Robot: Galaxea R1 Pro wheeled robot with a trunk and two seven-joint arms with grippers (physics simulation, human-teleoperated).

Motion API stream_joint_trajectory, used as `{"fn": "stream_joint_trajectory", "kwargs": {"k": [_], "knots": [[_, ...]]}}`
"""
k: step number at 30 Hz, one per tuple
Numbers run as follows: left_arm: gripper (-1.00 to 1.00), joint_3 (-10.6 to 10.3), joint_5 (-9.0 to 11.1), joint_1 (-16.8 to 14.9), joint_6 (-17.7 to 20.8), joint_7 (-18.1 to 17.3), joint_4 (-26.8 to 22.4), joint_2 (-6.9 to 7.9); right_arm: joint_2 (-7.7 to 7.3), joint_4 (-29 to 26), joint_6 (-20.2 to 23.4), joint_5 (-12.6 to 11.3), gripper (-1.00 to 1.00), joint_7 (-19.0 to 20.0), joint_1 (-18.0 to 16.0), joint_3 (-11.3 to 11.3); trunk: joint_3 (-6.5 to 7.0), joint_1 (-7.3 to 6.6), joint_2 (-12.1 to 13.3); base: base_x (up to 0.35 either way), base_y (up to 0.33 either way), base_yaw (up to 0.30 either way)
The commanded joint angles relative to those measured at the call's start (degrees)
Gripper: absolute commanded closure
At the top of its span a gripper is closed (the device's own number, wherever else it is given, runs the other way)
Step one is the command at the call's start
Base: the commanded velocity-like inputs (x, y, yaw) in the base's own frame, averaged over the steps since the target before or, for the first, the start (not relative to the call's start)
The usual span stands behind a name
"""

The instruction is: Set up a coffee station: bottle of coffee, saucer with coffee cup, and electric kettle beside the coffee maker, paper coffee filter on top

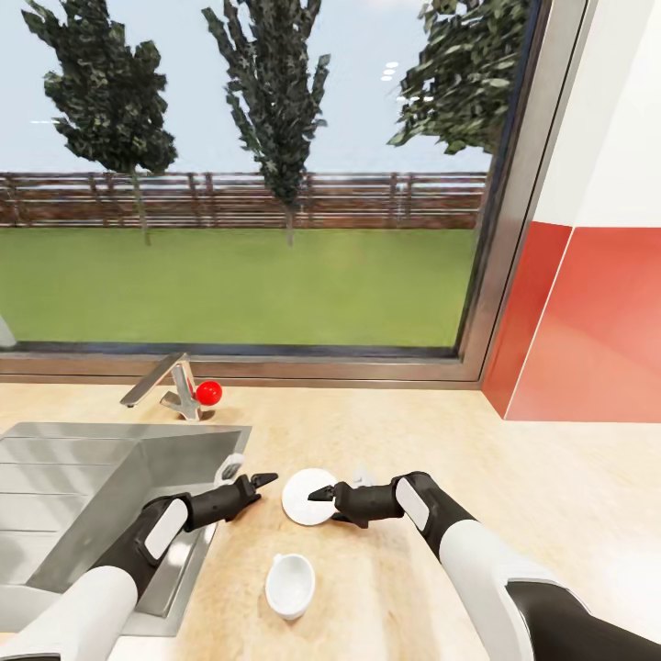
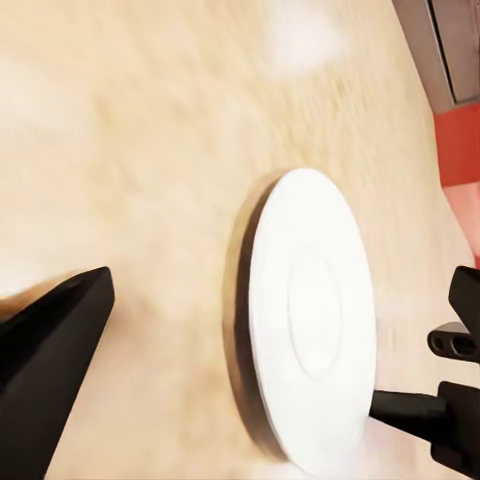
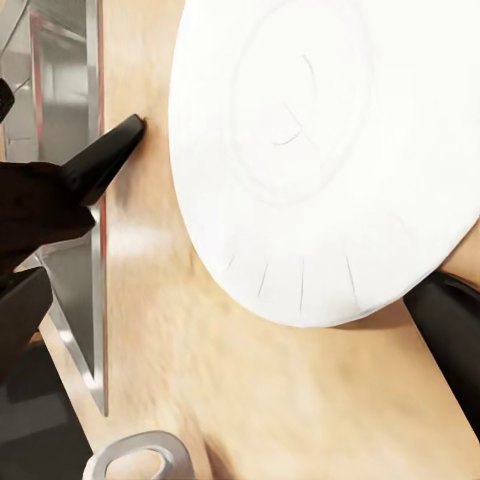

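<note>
1. Round white ceramic saucer (image 1: pixel 307 497) lies flat on the pale wood-grain countertop (image 1: pixel 514 514), just right of the stainless steel sink (image 1: pixel 83 477).
2. Small white ceramic coffee cup (image 1: pixel 290 584) stands upright on the countertop, nearer the robot than the saucer and apart from it; not on the saucer.
3. Black right gripper (image 1: pixel 323 497) is at the saucer's right edge. Right wrist view: one dark finger (image 3: pixel 450 325) sits against the saucer rim (image 3: pixel 320 150); the other finger cannot be made out, so I cannot tell whether the jaws are spread or pinching.
4. Black left gripper (image 1: pixel 260 480) hovers over the sink's right rim, just left of the saucer, tip pointing toward it. Left wrist view: one dark finger (image 2: pixel 50 370) with the saucer (image 2: pixel 315 320) ahead; jaw spacing cannot be told.
5. Chrome tap (image 1: pixel 170 386) with a red knob (image 1: pixel 209 393) stands behind the sink, below the large window (image 1: pixel 257 174).
6. Red wall panel (image 1: pixel 588 321) at right.
</note>
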Motion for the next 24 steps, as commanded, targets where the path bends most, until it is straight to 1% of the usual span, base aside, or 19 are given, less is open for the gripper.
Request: {"fn": "stream_joint_trajectory", "kwargs": {"k": [1, 8, 14, 19, 24], "knots": [[-1.00, -0.1, -0.4, 0.0, 0.4, 0.1, 0.1, -0.08, 0.05, 0.0, 0.2, 1.0, -1.00, 0.0, 0.0, -0.2, -0.16, 0.05, -0.1, 0.000, 0.000, 0.000], [-1.00, -0.1, -0.5, 0.0, 0.4, 0.1, 0.1, -0.75, 0.05, 0.0, 0.2, 1.0, -1.00, 0.0, 0.0, -0.2, -0.16, 0.05, -0.1, 0.000, 0.000, 0.000], [-1.00, -0.1, -0.5, 0.0, 0.5, 0.0, 0.1, -2.18, 0.05, 0.0, 0.2, 1.0, -1.00, 0.0, 0.0, -0.2, -0.16, 0.05, -0.1, 0.000, 0.000, 0.000], [-1.00, -0.1, -0.4, 0.0, 0.5, 0.0, 0.1, -2.60, 0.05, 0.0, 0.2, 1.0, -1.00, 0.0, 0.0, -0.2, -0.16, 0.05, -0.1, 0.000, 0.000, 0.000], [-1.00, -0.1, -0.4, 0.0, 0.5, 0.0, 0.2, -3.79, 0.05, 0.0, 0.2, 1.0, -1.00, 0.0, 0.0, -0.2, -0.16, 0.05, -0.1, 0.000, 0.000, 0.000]]}}
